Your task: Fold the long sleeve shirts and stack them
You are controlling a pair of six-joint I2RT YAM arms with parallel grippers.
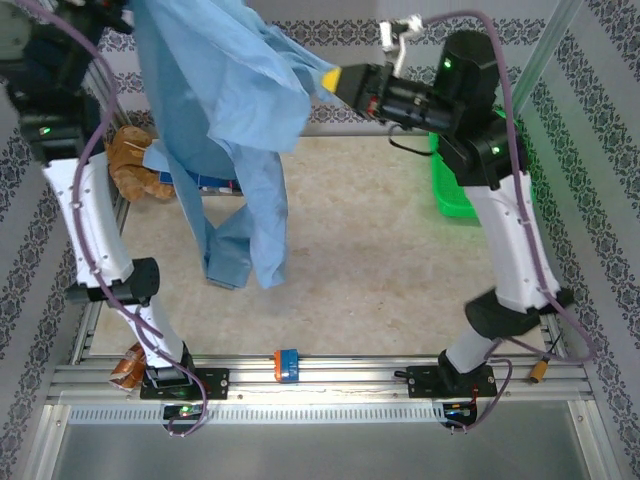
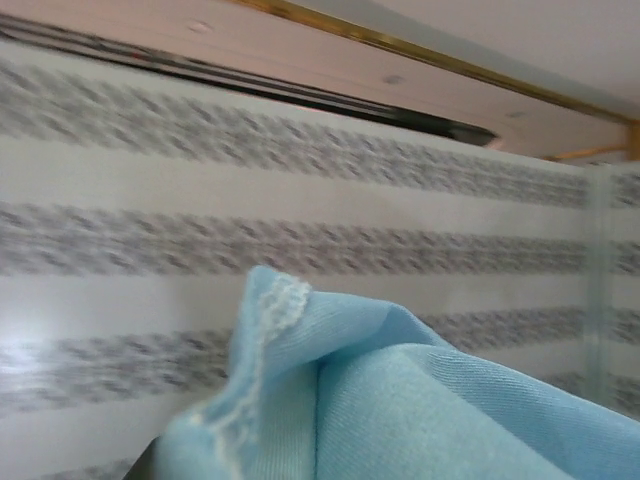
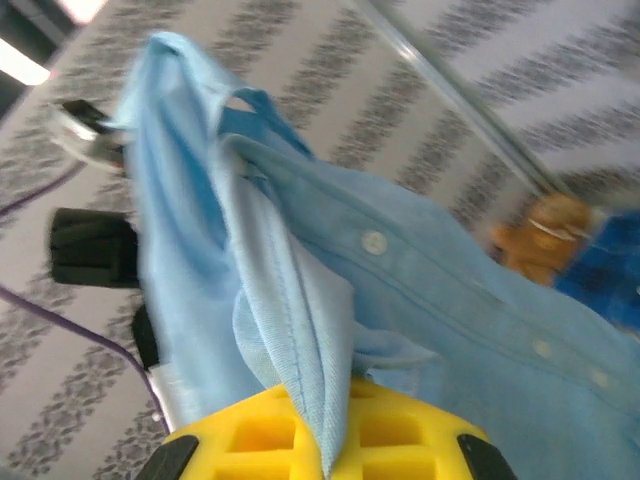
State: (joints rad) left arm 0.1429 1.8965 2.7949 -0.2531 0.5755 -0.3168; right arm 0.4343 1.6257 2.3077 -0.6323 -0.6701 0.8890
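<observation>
While the left gripper (image 1: 122, 12) is clamped on a bunched edge of the blue shirt (image 1: 225, 110) high at the far left, the right gripper (image 1: 332, 78) pinches another edge between its yellow fingers (image 3: 250, 440). The shirt hangs between them, its lower end dangling over the table (image 1: 380, 250). The plaid shirt (image 1: 205, 183) lies on the table just beside the bear (image 1: 135, 160), partly hidden by the hanging cloth.
</observation>
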